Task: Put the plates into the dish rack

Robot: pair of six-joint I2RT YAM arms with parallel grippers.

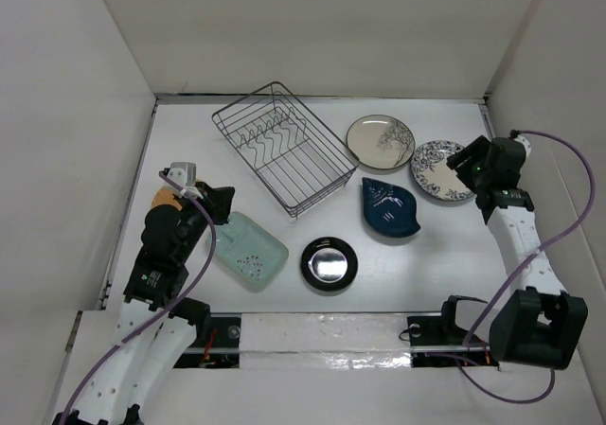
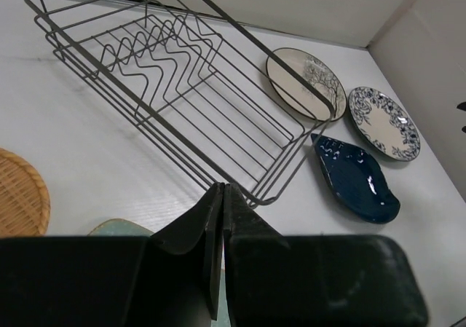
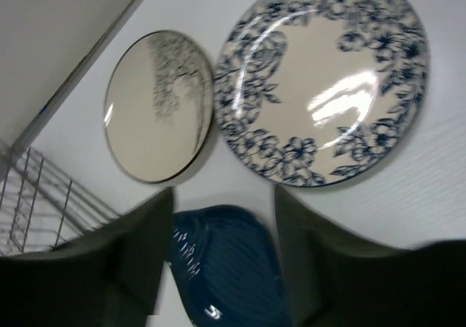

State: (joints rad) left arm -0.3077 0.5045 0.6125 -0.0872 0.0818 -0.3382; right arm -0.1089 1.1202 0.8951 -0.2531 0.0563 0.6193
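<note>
White table (image 1: 436,274), rectangular dish rack (image 1: 284,155), grey wire

Grey wire dish rack (image 1: 279,148); at its 3 o'clock cream plate (image 1: 380,141) with dark branch marks, then white plate (image 1: 439,170) rimmed in blue flowers. Dark blue teardrop plate (image 1: 390,207), glossy black plate (image 1: 329,262), speckled mint-green plate (image 1: 248,249), orange plate (image 2: 18,199); my left gripper (image 2: 220,196) is black.

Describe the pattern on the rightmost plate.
Plate: blue flower border on white, clearest in the right wrist view.
</note>
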